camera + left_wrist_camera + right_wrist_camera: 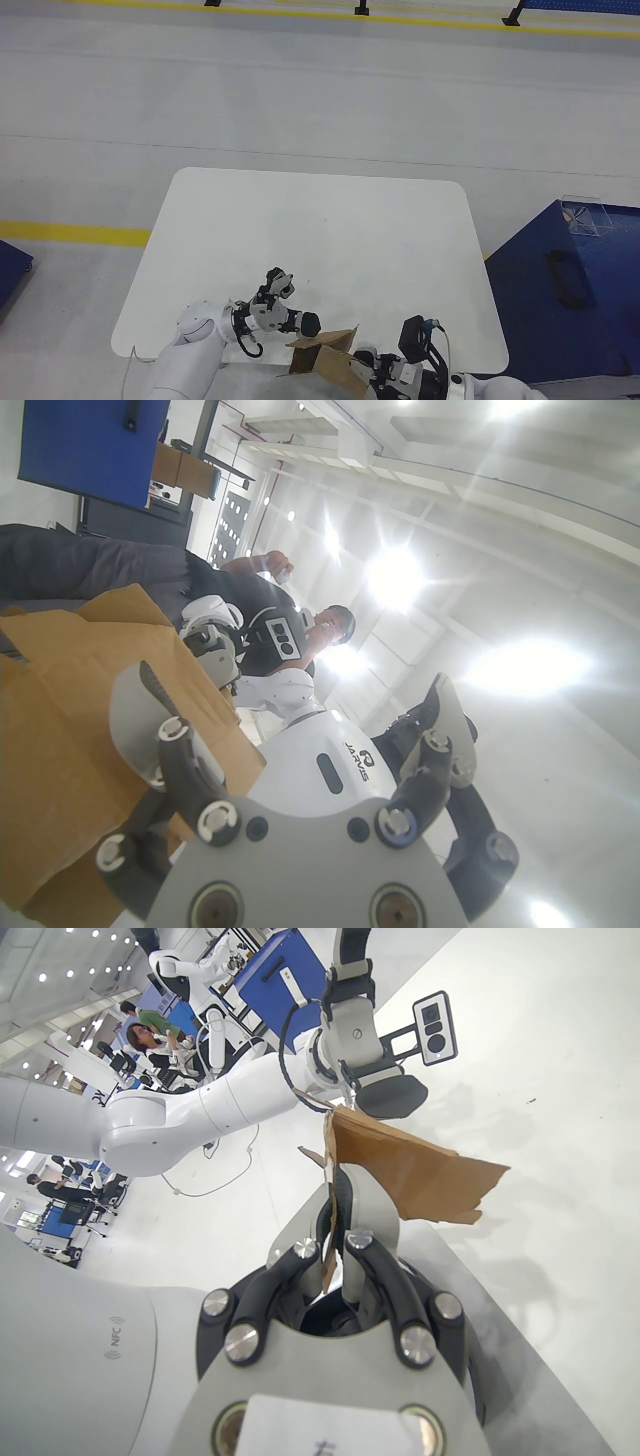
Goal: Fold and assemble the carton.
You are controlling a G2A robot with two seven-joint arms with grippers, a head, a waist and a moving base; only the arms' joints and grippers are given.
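Right gripper (334,1208): fingers pressed together on a thin cardboard edge of the carton (420,1168), with the sheet standing edgewise in the pinch. Beyond the grip a brown flap angles out sideways, its ragged free end pointing away from the robot over the white table (525,1078).

Top view: carton sits at the table's near edge, between the two arms, lifted off the surface. Its long axis runs roughly along that edge, slightly skewed, and one corner pokes toward the table's middle.

Left gripper (287,685): fingers spread wide, nothing between them, aimed upward at the ceiling lights. It is just beside the carton. One finger (135,710) overlaps the brown panel; cannot tell whether they touch.
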